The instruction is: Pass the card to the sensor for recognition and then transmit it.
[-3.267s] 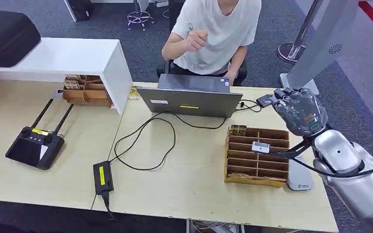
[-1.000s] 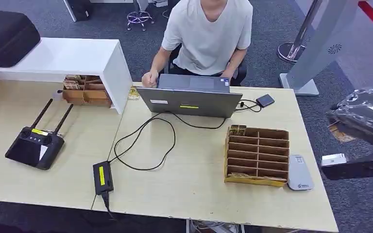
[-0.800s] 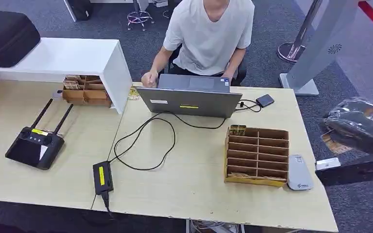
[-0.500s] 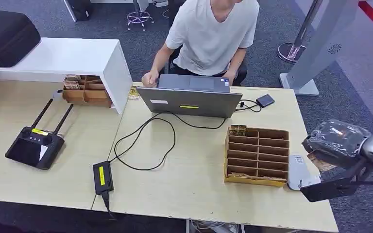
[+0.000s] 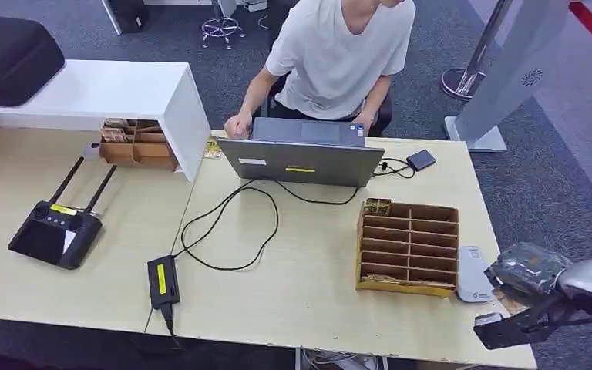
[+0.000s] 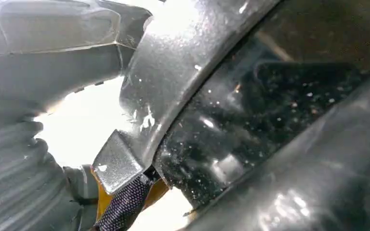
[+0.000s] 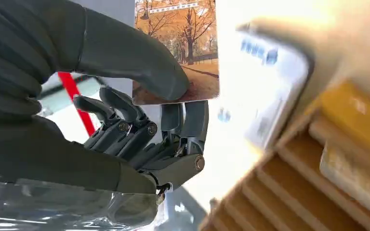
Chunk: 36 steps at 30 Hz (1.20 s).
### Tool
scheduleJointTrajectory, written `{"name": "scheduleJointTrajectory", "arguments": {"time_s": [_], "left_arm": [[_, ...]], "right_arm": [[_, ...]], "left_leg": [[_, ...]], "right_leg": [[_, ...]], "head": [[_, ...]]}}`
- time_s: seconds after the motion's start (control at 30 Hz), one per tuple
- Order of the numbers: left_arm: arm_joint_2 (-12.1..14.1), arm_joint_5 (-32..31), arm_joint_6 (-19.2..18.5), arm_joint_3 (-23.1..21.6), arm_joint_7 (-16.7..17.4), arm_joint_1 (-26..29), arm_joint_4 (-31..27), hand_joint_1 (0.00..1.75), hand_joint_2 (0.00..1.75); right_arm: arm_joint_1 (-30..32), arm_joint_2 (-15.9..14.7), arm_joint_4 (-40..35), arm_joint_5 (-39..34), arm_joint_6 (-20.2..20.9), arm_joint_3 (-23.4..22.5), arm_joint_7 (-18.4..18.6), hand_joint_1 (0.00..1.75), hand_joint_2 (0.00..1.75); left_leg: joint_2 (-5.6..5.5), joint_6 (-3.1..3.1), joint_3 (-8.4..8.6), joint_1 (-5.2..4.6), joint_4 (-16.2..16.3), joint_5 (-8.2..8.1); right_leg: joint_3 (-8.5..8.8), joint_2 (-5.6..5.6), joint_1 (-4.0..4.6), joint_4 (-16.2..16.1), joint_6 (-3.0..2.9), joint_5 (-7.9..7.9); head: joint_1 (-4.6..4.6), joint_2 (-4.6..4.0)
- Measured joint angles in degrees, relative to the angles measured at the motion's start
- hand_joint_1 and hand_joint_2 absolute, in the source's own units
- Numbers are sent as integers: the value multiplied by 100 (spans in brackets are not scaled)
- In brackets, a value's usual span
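My right hand (image 5: 528, 270), wrapped in clear plastic, hangs low at the table's right front corner, just right of the grey sensor pad (image 5: 474, 284). In the right wrist view the thumb and fingers (image 7: 125, 53) pinch a card (image 7: 176, 48) printed with orange autumn trees. The card stands close beside the pale, blurred sensor pad (image 7: 270, 96), and I cannot tell whether they touch. The left wrist view has the grey ribbed cover of my left hand (image 6: 9, 183) against dark parts, with its fingers hidden.
A cardboard slot organizer (image 5: 408, 248) sits directly left of the sensor. Behind it stand a grey laptop (image 5: 302, 158) with a person (image 5: 339, 54) seated at it. A cable and power brick (image 5: 163, 281), a black controller (image 5: 54, 231) and a white shelf (image 5: 108, 92) lie further left.
My right hand has come down and nearer with the card, from above the back right part of the table to beside the sensor at the table's corner. The person shifted slightly.
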Motion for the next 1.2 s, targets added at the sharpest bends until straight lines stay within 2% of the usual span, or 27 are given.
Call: {"name": "scheduleJointTrajectory", "arguments": {"time_s": [0.3,0.73,0.83,0.93,1.1,1.2], "left_arm": [[0,4,0,0,0,0,0,0,175],[0,22,4,0,17,0,0,0,175],[0,39,7,0,17,0,0,0,175],[0,44,7,0,17,-1,0,0,175],[-2,46,2,0,17,-1,0,0,175],[0,46,2,0,17,-1,0,0,175]], "right_arm": [[552,0,522,140,-15,-332,-2,175,175],[785,2,631,177,9,-616,-53,175,175],[779,41,631,288,-17,-725,-171,175,175],[710,241,669,461,7,-888,-335,175,175],[581,857,924,640,37,-1019,-435,175,175],[552,1108,1071,695,29,-1060,-470,175,175]], "left_leg": [[3,0,2,0,0,0],[2,0,-1,0,0,0],[3,0,-3,0,-1,0],[10,0,-1,0,-2,0],[13,-2,9,2,-2,3],[0,-2,2,3,-2,10]], "right_leg": [[0,4,0,0,0,0],[0,1,0,0,0,0],[1,3,0,2,0,0],[2,11,0,4,0,1],[3,14,1,5,-6,5],[2,-2,2,6,-6,6]], "head": [[0,0],[0,0],[0,0],[-2,0],[-4,0],[-2,0]]}}
